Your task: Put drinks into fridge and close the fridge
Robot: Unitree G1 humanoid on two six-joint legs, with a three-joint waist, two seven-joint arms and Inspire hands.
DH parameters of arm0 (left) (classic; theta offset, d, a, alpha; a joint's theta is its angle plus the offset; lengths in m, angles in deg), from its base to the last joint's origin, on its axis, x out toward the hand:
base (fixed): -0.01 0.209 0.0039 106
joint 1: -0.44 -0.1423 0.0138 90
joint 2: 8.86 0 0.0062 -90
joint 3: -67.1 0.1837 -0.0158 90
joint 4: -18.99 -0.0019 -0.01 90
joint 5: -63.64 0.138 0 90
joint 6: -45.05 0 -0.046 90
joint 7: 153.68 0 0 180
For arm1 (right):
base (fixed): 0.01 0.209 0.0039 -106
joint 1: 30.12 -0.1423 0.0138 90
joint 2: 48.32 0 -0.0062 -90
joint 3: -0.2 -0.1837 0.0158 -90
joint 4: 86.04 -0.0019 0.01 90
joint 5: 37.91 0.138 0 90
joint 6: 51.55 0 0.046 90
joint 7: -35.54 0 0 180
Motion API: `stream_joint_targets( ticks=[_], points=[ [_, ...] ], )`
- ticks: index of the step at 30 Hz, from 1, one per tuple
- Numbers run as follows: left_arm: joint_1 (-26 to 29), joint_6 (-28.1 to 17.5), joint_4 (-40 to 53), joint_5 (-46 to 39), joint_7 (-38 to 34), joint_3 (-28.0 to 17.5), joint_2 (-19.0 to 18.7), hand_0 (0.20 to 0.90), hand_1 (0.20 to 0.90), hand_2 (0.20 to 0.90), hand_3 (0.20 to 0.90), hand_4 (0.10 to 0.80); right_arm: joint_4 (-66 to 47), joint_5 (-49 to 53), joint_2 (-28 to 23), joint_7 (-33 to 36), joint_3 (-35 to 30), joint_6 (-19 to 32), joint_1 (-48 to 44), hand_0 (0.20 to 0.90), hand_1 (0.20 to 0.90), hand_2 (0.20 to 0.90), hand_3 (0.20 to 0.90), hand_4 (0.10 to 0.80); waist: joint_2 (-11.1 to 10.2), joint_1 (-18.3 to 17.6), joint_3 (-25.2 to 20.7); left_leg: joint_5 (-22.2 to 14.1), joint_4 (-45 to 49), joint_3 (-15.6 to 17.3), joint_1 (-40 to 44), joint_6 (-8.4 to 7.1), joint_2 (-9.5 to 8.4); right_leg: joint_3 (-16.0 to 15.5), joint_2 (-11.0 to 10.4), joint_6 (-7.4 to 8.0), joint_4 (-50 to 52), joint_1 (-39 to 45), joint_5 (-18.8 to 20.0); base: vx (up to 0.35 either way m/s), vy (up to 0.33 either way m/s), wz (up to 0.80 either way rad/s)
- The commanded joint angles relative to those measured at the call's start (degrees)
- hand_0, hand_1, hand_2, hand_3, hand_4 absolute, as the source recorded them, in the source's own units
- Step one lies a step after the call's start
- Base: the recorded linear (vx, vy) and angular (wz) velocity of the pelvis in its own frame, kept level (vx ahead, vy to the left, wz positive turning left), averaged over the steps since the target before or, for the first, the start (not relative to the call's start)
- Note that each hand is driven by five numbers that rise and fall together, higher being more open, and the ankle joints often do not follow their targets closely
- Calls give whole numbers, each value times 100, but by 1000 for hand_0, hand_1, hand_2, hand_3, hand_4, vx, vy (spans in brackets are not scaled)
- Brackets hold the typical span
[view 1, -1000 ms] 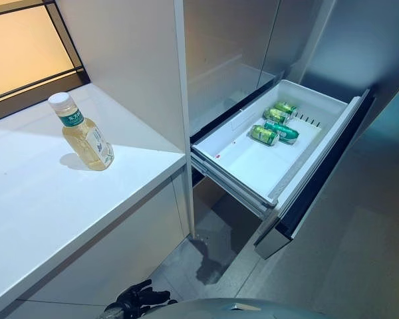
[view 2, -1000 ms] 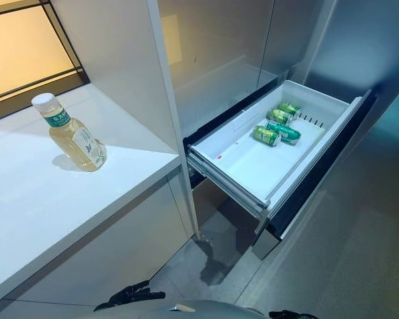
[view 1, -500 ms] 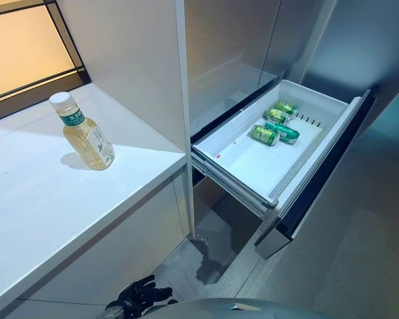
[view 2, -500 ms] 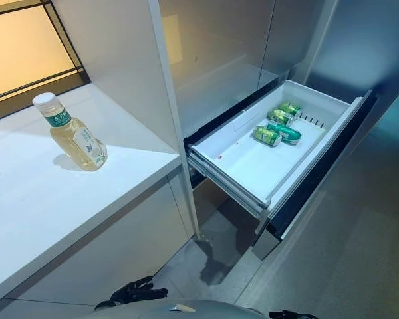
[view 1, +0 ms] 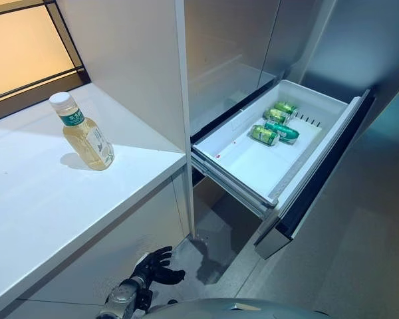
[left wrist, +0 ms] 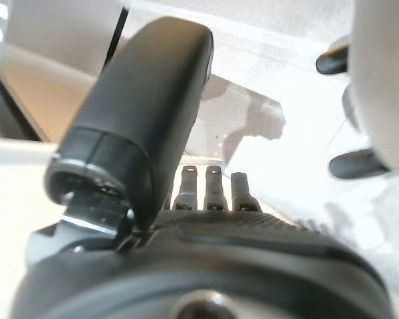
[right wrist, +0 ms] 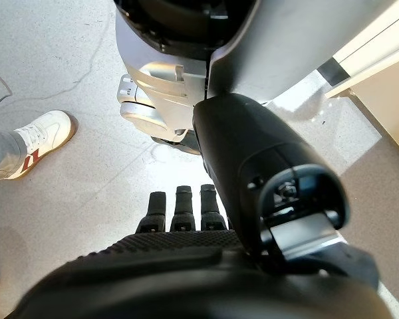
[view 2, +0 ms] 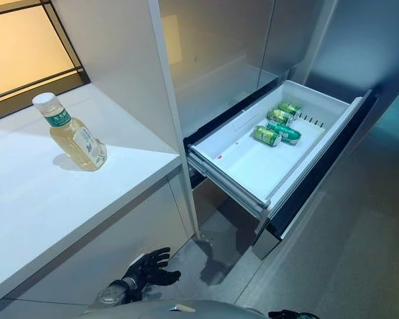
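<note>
The bottle (view 1: 85, 134) stands upright on the tabletop (view 1: 46, 199); green cans (view 1: 272, 124) lie in the open fridge drawer (view 1: 266, 169). The left hand (view 1: 151, 267) hangs low with released fingers (left wrist: 213, 189), holding nothing. The right hand (right wrist: 186, 266) has its fingers straight too.

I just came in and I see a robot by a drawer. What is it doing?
The robot is putting drinks away in the fridge. The fridge drawer is pulled open, with green cans lying at its back. One bottle of pale yellow drink stands on the white counter, not touched yet. The left hand is low down, below the counter, open and empty. The right hand hangs by the floor, also empty. A person's shoe shows nearby.
</note>
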Motion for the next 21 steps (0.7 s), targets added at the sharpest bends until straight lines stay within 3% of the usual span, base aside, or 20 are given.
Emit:
stream_joint_targets(
  ticks=[1,10,21],
  points=[
    [616,-637,345,259,-64,227,-63,900,900,900,900,800,-6,-152,58,-316,277,-34,-185,900,900,900,900,800,49,18,-6,-326,43,285,-65,404,-318,204,-30,308,313,-536,367,0,0,0],
    [915,-450,1755,-85,306,557,-459,900,900,900,900,800,-137,-225,-70,-386,339,-67,-217,900,900,900,900,800,87,20,20,-311,38,281,-85,398,-312,182,-45,335,345,-567,372,0,0,0],
    [1105,-116,3396,-1896,2040,706,-521,900,900,900,900,800,-216,-249,-43,-345,365,-159,-260,900,900,900,900,800,105,45,20,-332,26,241,-73,430,-314,139,-62,322,348,-547,366,0,0,0]
  ],
)
